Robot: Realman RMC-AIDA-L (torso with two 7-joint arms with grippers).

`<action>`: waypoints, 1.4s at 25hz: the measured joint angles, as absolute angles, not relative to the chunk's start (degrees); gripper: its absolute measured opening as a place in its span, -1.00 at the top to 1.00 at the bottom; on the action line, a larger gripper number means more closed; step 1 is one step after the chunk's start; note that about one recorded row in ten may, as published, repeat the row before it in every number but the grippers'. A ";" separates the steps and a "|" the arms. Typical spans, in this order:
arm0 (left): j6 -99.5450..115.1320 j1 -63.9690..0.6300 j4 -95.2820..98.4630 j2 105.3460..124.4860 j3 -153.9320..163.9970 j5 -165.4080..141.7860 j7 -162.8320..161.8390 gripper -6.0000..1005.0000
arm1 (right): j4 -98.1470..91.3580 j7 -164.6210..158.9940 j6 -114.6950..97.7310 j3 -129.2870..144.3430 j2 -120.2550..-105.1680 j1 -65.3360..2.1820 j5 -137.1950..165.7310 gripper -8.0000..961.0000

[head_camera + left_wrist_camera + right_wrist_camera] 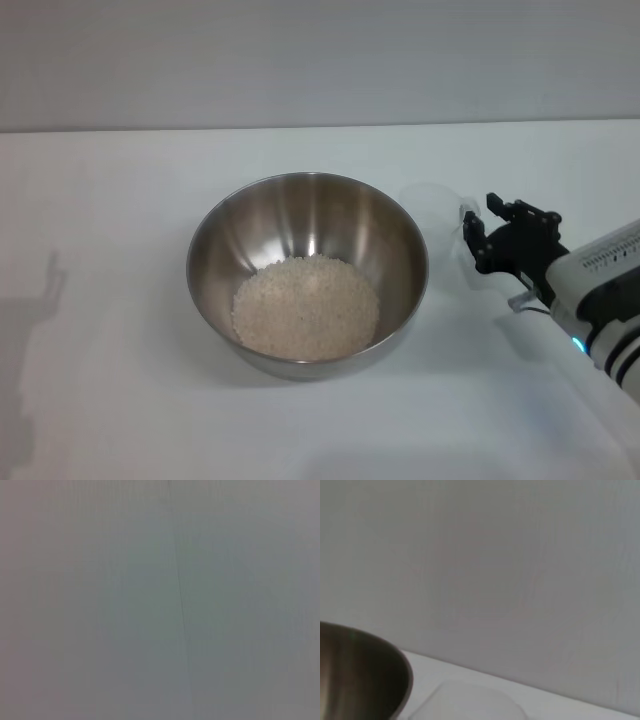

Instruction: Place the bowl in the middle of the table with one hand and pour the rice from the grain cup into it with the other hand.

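Note:
The steel bowl stands in the middle of the white table and holds a mound of pale rice. The clear grain cup is upright just right of the bowl's rim and looks empty. My right gripper is at the cup's right side, opening near the handle. The right wrist view shows the bowl's inner wall and the cup's rim. My left gripper is out of view; the left wrist view shows only a plain grey surface.
A grey wall runs behind the table's far edge. The left arm's shadow falls on the table at the far left. My right arm reaches in from the lower right.

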State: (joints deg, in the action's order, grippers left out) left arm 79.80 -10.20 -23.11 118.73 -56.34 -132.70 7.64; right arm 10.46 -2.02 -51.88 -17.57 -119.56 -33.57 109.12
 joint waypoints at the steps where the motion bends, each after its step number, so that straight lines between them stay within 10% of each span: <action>1: 79.81 -10.20 -23.11 118.73 -56.34 -132.72 7.64 -0.60 | 10.98 -2.02 -53.29 -17.62 -119.59 -32.40 109.14 0.64; 11: 79.81 -10.19 -23.12 118.74 -56.48 -132.71 7.64 -0.59 | 14.39 -0.52 -66.44 -18.03 -119.39 -22.38 109.05 0.01; 23: 78.48 -10.28 -22.38 118.77 -56.98 -132.70 7.64 -0.60 | 11.98 -1.05 -95.49 -29.71 -119.28 -7.03 108.63 -0.20; 35: 78.70 -10.42 -21.34 118.82 -56.91 -132.63 7.64 -0.60 | 11.75 -0.69 -98.91 -37.05 -119.62 -5.47 108.45 -0.67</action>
State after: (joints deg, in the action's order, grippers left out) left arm 78.70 -10.42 -21.34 118.82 -56.91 -132.63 7.64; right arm 11.75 -0.69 -98.91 -37.05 -119.62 -5.47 108.45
